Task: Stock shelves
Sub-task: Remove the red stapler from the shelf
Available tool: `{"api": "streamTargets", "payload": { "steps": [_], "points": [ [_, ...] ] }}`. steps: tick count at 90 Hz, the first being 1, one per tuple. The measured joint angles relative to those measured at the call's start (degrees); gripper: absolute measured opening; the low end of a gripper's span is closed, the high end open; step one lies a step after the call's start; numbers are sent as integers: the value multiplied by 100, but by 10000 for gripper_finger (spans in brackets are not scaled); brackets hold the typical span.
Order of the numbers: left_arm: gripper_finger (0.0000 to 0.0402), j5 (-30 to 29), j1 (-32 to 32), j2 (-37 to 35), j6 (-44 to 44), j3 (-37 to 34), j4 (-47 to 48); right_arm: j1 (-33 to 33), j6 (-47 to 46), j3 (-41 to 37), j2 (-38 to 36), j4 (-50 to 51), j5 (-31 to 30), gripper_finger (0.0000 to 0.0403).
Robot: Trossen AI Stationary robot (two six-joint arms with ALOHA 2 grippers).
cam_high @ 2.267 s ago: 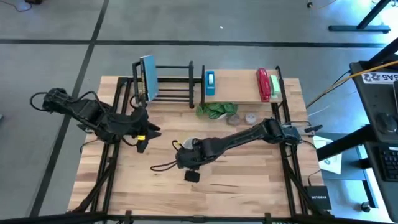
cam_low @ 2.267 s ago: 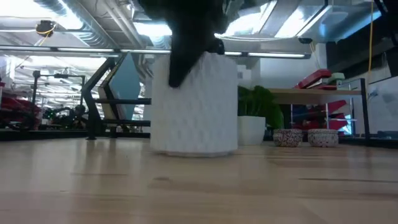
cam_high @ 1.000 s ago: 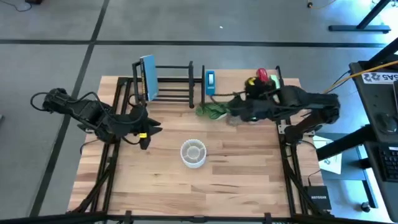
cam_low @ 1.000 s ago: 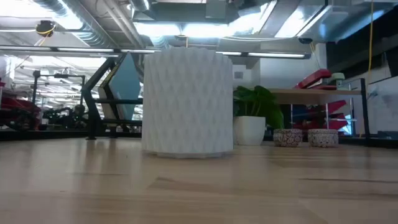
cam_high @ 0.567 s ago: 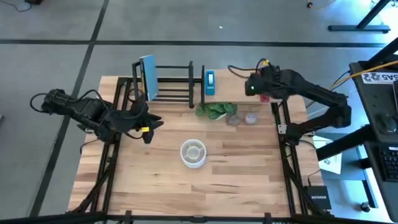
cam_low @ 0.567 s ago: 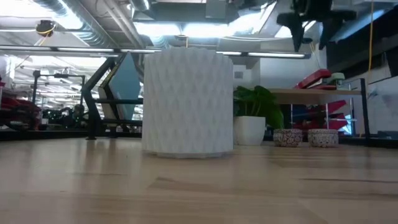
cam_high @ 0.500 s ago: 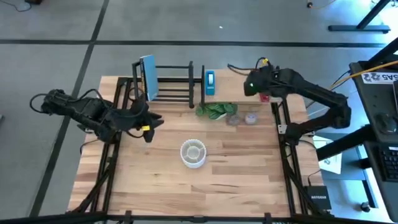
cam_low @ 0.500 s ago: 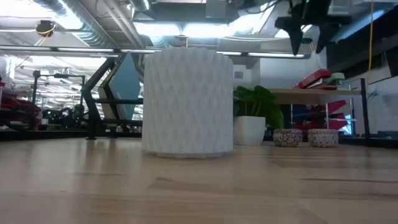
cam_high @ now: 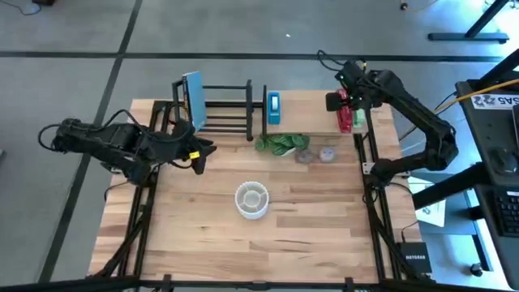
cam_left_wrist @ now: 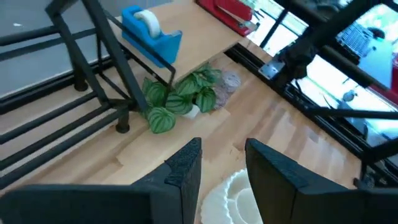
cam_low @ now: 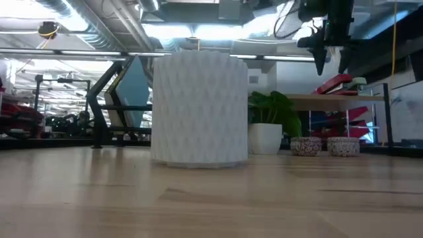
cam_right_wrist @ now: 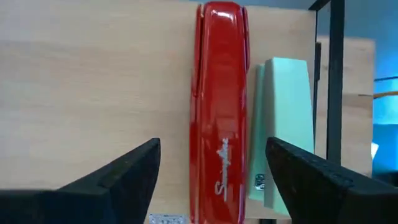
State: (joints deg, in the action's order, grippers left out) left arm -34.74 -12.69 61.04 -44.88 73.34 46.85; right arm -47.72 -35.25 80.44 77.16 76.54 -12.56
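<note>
On the light-wood shelf board at the far right lie a red stapler and a pale green one, with a blue tape dispenser at its left end. My right gripper hangs open above the red stapler, pointing down, a finger on either side and clear of it. The black rack holds a blue book upright at its left end. My left gripper hovers open and empty near the rack. A white ribbed cup stands mid-table.
A small potted plant and two little patterned bowls stand on the table in front of the shelf board. Black frame rails run along the table's left and right sides. Bare wood lies around the cup toward the near edge.
My right gripper has swung from above the middle of the table up and toward the far right corner, ending over the red stapler on the shelf board. My left gripper has drifted a little toward the far edge, nearer the rack. The cup has stayed put.
</note>
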Motion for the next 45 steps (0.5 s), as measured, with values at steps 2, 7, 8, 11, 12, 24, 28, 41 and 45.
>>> {"api": "streamTargets", "payload": {
  "steps": [2, 7, 8, 11, 12, 24, 28, 41, 45],
  "points": [
    [107, 0, 29, 0, -1, 0, -1, -24, 70, -2, 49, -6, 45, 268],
    [107, 0, 117, 0, -5, 0, -9, -84, 220, -1, 167, -37, 174, 261],
    [107, 0, 135, 0, -7, 0, -14, -83, 251, 0, 194, -43, 195, 260],
    [107, 0, 182, 0, -9, 0, -33, -83, 318, 0, 275, -47, 225, 257],
    [107, 0, 197, 0, -9, 0, -42, -83, 344, 0, 305, -44, 225, 255],
    [107, 0, 345, 4, -3, 0, -286, -81, 591, 0, 622, -25, 113, 245],
    [107, 0, 398, 4, 4, 0, -370, -87, 669, 0, 730, -26, 107, 242],
    [107, -2, 522, 4, -12, 0, -496, -198, 1018, 0, 1003, -51, 142, 239],
    [107, 0, 557, 4, -13, 0, -564, -242, 1131, -2, 1073, -51, 166, 239]
  ]
}}
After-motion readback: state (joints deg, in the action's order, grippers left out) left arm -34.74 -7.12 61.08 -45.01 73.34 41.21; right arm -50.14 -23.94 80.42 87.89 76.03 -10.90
